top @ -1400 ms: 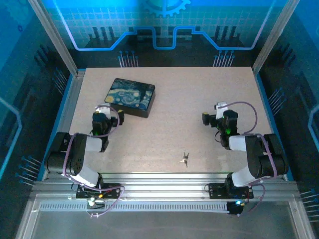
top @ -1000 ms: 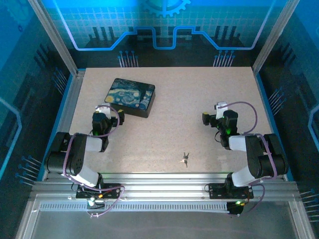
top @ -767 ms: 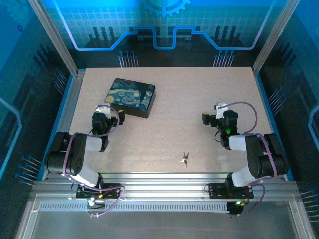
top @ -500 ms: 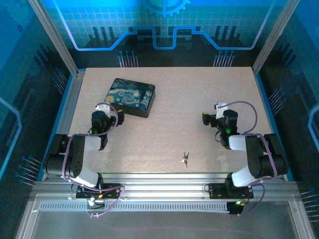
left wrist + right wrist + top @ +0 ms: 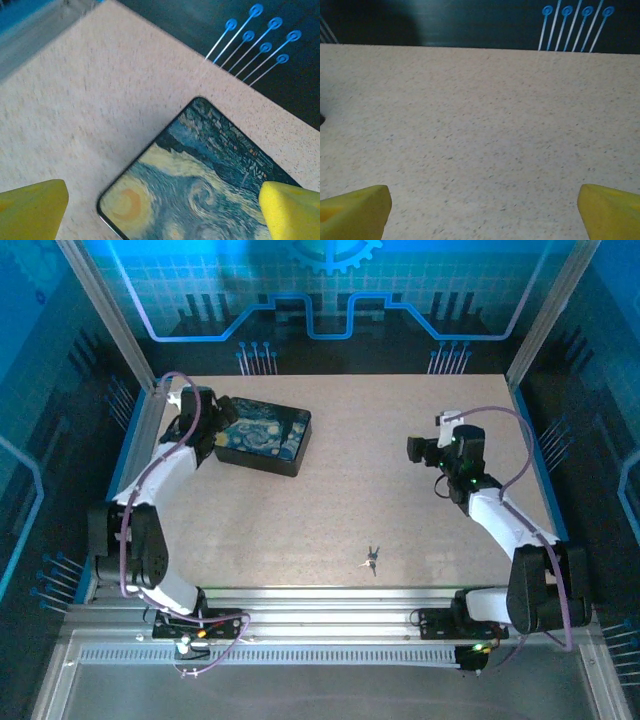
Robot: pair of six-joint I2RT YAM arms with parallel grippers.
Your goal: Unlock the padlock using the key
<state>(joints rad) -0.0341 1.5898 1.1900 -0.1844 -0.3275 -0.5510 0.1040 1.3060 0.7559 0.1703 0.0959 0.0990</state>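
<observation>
1. The key [image 5: 372, 560] lies flat on the table [image 5: 400, 405], well apart from the painted box [image 5: 263, 436], to the right of it and toward the near edge; no gripper touches it.
2. First risk: the key is a tiny bunch of thin blades on a small ring; I judge that wide fingers coming down on it may push it along the surface, or pinch only one blade; then the bunch would swing and the blade would not aim well at a keyhole.
3. Second risk: I cannot make out the padlock in these pictures; if it sits at the box, an arm pressing there may slide the box, because nothing seems to fix it.
4. Third risk: if both arms later work at the box together, they may hit each other.
5. The left gripper [image 5: 214, 426] hovers at the left end of the box, the arm extended far forward; in the wrist view its yellow fingertips [image 5: 32, 207] stand wide apart and hold nothing; the painted lid shows between them.
6. The right gripper [image 5: 421, 451] hangs well to the right of the box over bare table, the arm half extended; its jaws are wide and empty; the key is not under it.
</observation>
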